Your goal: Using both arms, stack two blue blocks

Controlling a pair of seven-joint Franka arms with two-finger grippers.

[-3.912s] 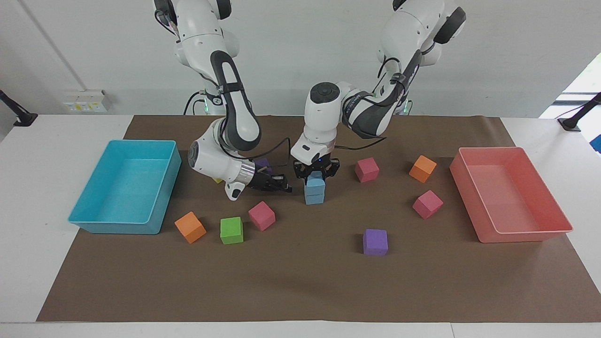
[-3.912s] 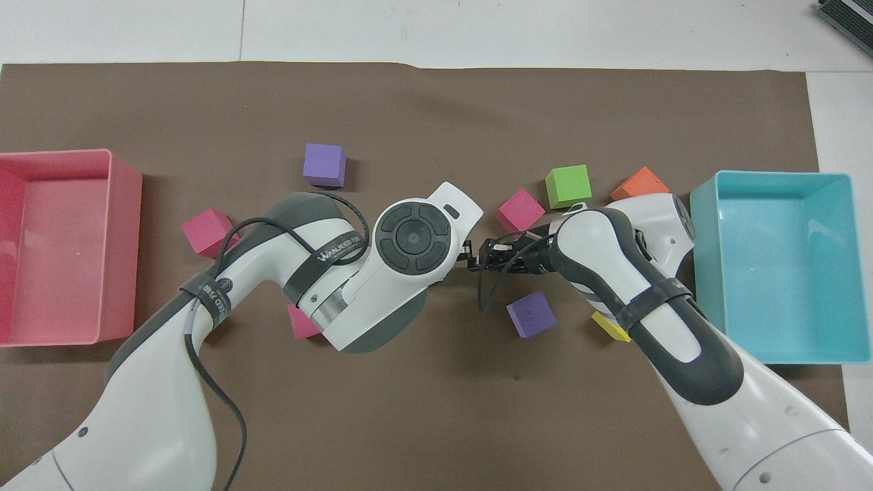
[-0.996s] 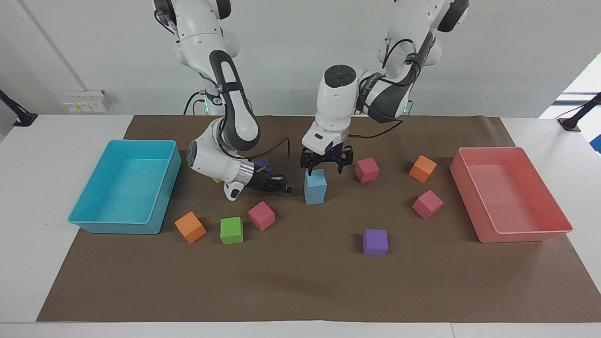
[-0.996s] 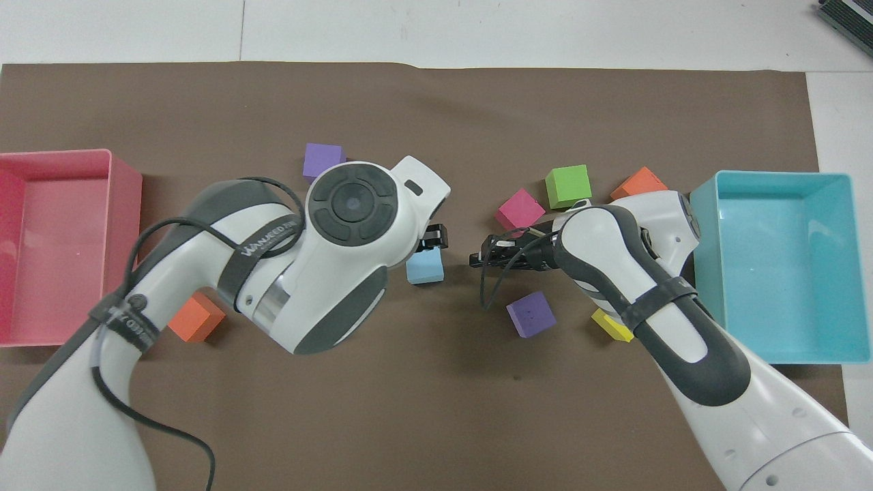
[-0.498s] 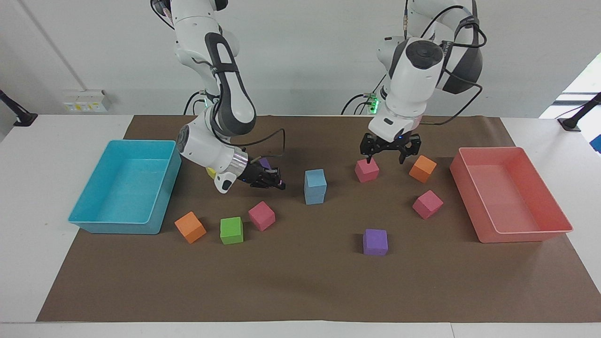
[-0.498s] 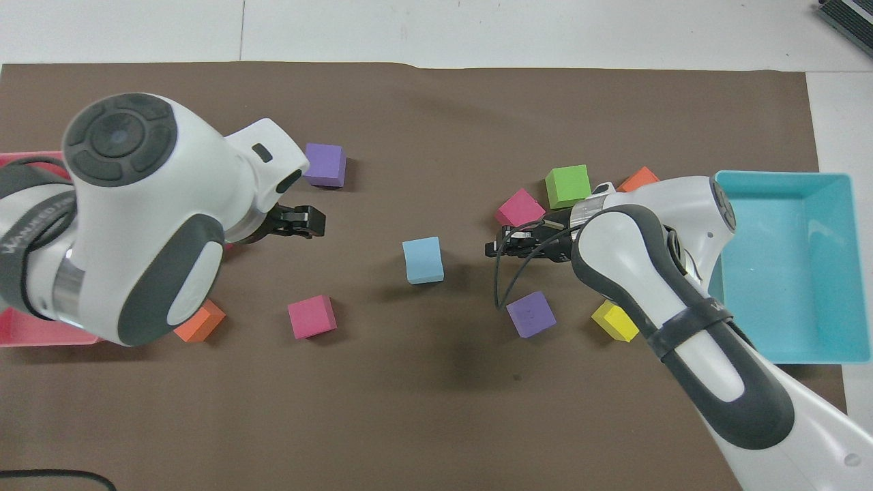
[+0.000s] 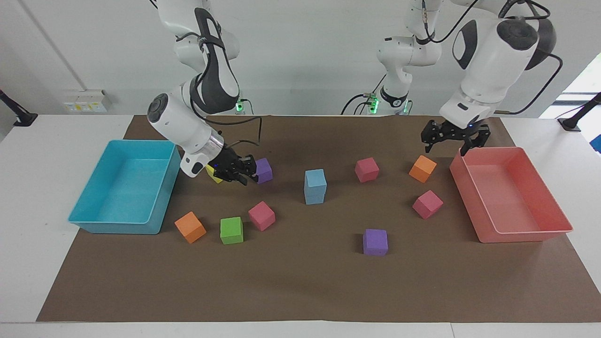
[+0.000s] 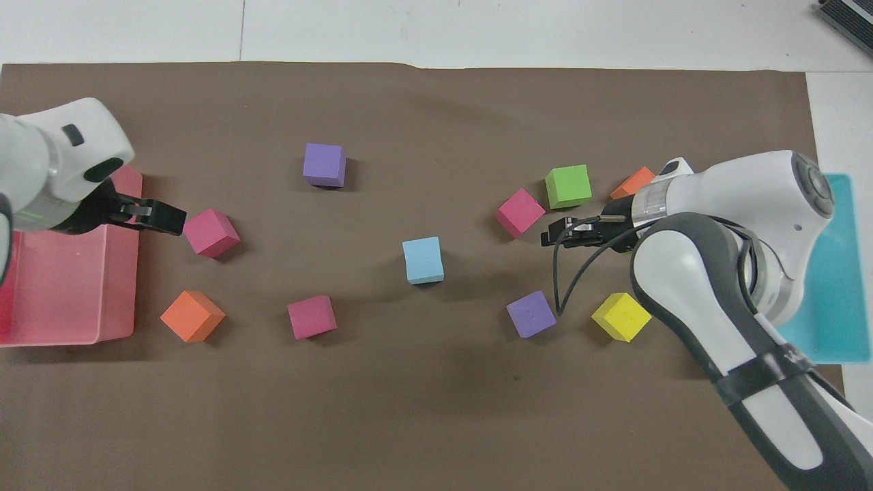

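Note:
The two blue blocks stand stacked, the upper block (image 7: 315, 177) squarely on the lower block (image 7: 314, 195), in the middle of the brown mat; from overhead only the upper block's top (image 8: 423, 260) shows. Nothing touches them. My left gripper (image 7: 451, 137) is open and empty, raised over the mat by the middle of the pink bin's inner side; in the overhead view the left gripper (image 8: 167, 219) shows beside a magenta cube (image 8: 211, 232). My right gripper (image 7: 240, 172) is raised beside a purple cube (image 7: 264, 170) and holds nothing; it also shows overhead (image 8: 556, 235).
A pink bin (image 7: 526, 234) stands at the left arm's end and a turquoise bin (image 7: 117, 227) at the right arm's end. Loose cubes lie around the stack: magenta (image 7: 366, 169), orange (image 7: 422, 168), purple (image 7: 374, 241), green (image 7: 231, 230), yellow (image 8: 620, 316).
My left gripper let go of the upper blue block, rose and swung away to the pink bin. My right gripper drew back from the stack toward the turquoise bin. The stack stayed put.

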